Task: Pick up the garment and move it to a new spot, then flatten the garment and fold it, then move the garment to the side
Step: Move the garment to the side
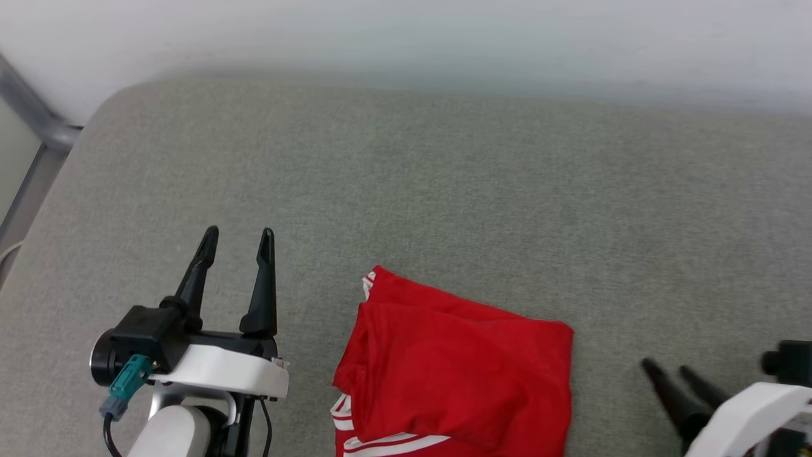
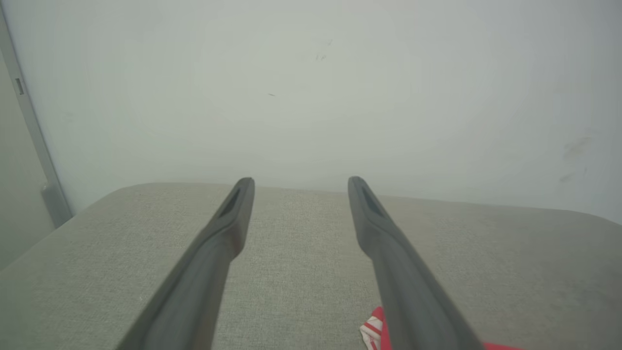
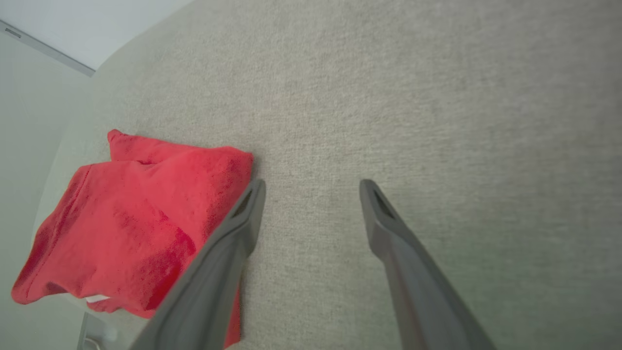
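The garment, a red shirt with red-and-white striped trim, lies folded into a compact rectangle on the grey cushion near its front edge. My left gripper is open to the garment's left, clear of it, fingers pointing toward the wall. At the lower right my right gripper is open beside the garment's right edge, apart from it. In the right wrist view the garment lies left of the right gripper, whose fingers hold nothing. A striped corner of the garment shows by the left gripper.
A pale wall runs behind the cushion. A grey metal frame stands past its rounded left corner. Bare cushion stretches behind and to the right of the garment.
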Tool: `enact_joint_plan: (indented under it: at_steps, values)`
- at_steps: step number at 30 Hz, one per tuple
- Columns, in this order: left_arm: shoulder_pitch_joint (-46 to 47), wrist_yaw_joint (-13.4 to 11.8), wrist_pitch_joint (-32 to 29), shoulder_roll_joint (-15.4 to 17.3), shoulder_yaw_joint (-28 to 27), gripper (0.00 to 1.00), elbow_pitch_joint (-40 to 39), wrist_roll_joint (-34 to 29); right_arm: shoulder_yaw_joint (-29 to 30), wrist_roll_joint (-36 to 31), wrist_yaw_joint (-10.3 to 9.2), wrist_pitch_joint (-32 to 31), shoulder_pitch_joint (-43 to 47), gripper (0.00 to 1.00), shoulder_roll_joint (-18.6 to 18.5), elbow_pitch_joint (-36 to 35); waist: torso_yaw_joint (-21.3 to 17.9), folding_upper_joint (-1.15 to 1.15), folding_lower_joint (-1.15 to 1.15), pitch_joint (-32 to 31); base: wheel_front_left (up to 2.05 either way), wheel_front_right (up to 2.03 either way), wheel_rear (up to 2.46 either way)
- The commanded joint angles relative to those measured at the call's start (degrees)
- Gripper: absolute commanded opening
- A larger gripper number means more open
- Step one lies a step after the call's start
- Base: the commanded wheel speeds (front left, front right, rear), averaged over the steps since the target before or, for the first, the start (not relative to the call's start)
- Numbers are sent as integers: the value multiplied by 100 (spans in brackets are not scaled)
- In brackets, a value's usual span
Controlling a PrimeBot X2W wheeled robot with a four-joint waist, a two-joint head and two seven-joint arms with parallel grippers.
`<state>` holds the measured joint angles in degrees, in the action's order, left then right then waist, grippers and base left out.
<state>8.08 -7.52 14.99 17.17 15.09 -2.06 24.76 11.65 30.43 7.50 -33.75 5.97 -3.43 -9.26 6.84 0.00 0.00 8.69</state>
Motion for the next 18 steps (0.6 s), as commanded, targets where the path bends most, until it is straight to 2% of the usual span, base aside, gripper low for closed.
enact_joint_plan:
  at_steps: [1,7,17,18]
  values:
    - [77,36,26,-44,-15,100,1,-37,-98,136,-3,-128,-1,100,30,34,159,0,0,164,0,0,0]
    - [209,146,27,-204,-104,100,48,-144,-779,932,-3,-704,-99,100,39,332,298,0,0,398,0,0,0]
    - [351,343,26,-370,-218,100,160,-269,-1479,1401,-9,-759,-511,100,-47,1354,299,0,0,728,0,0,0]
    - [370,361,26,-393,-227,100,176,-284,-1559,1423,-9,-749,-542,47,-43,1440,297,0,0,738,0,0,0]
